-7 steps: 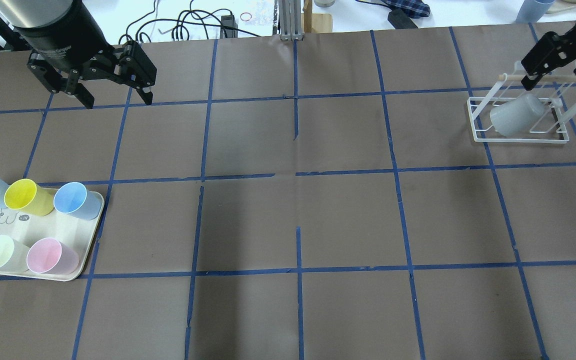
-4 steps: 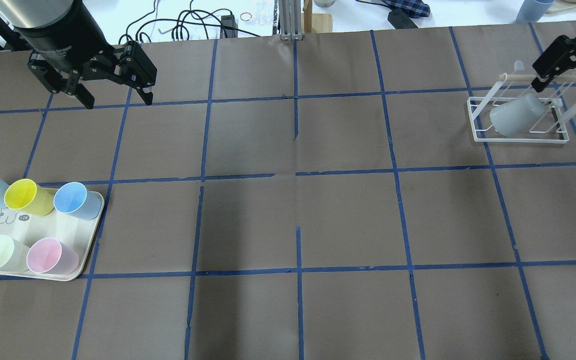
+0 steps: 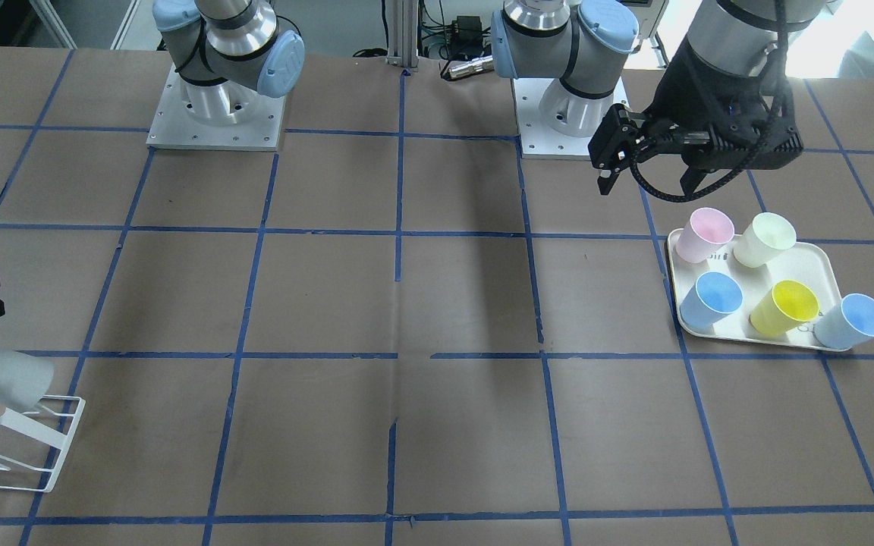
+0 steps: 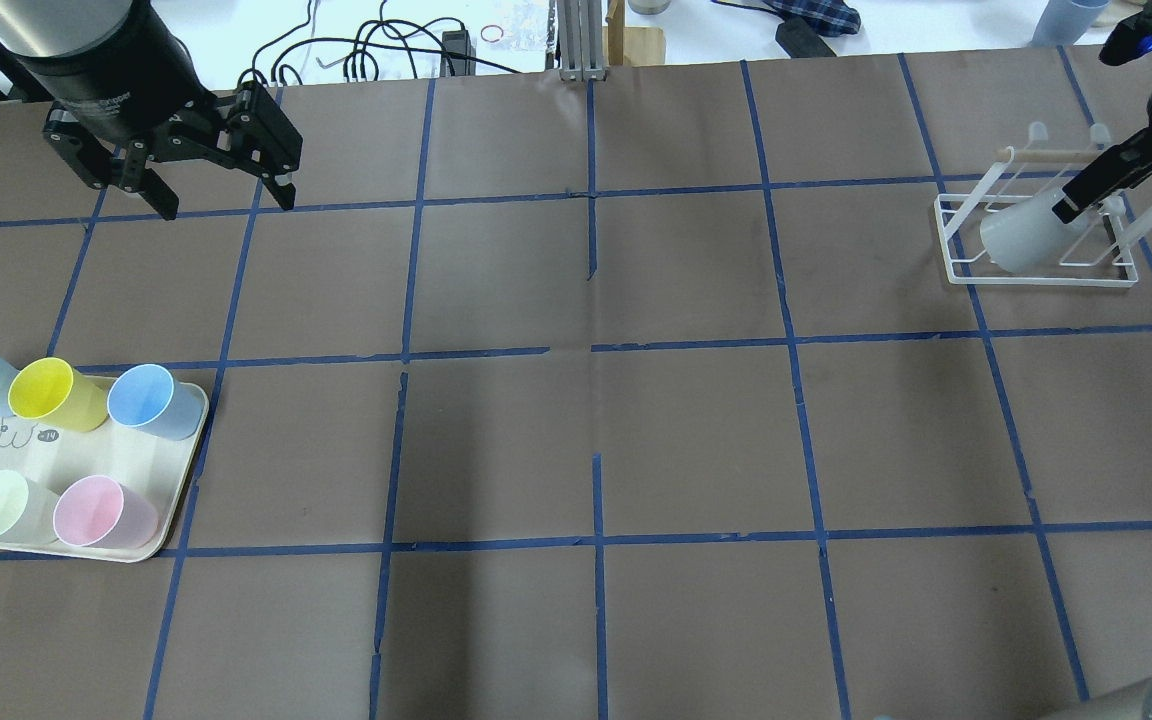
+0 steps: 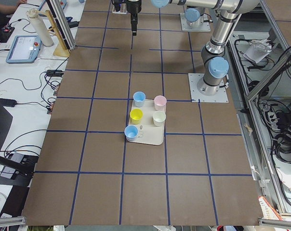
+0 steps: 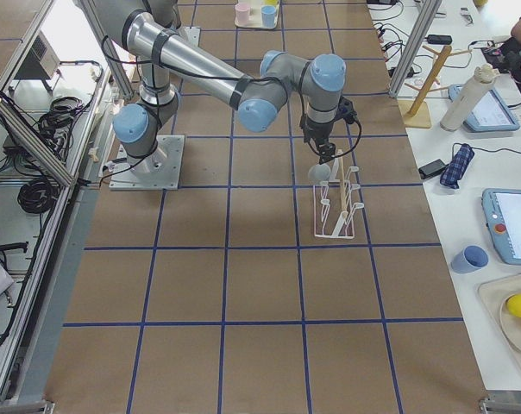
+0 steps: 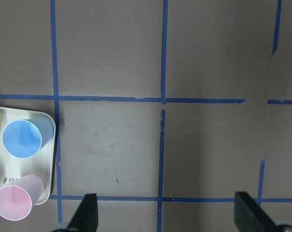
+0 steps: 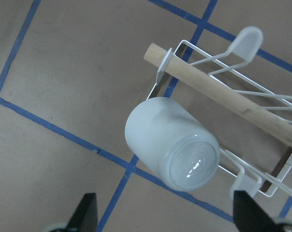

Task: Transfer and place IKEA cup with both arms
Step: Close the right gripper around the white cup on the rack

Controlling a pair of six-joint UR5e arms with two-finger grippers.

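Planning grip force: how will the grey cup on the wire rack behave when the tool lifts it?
The grey cup shows a glossy highlight on its base, so it is probably smooth plastic, light and slippery. It sits tilted, base up, on the wire rack, so lifting askew may snag and drag the thin rack. Dropped, it would likely roll.

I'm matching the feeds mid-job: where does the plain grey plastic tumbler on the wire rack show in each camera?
Exterior front-facing: the plain grey plastic tumbler is at the left edge, lower half.
Overhead exterior: upper right.
Exterior left: not in it.
Exterior right: centre, upper half.
Left wrist-mounted: not in it.
Right wrist-mounted: centre, base towards the camera.
Shared landmark: the white wire rack with its wooden rod, which holds the tumbler.
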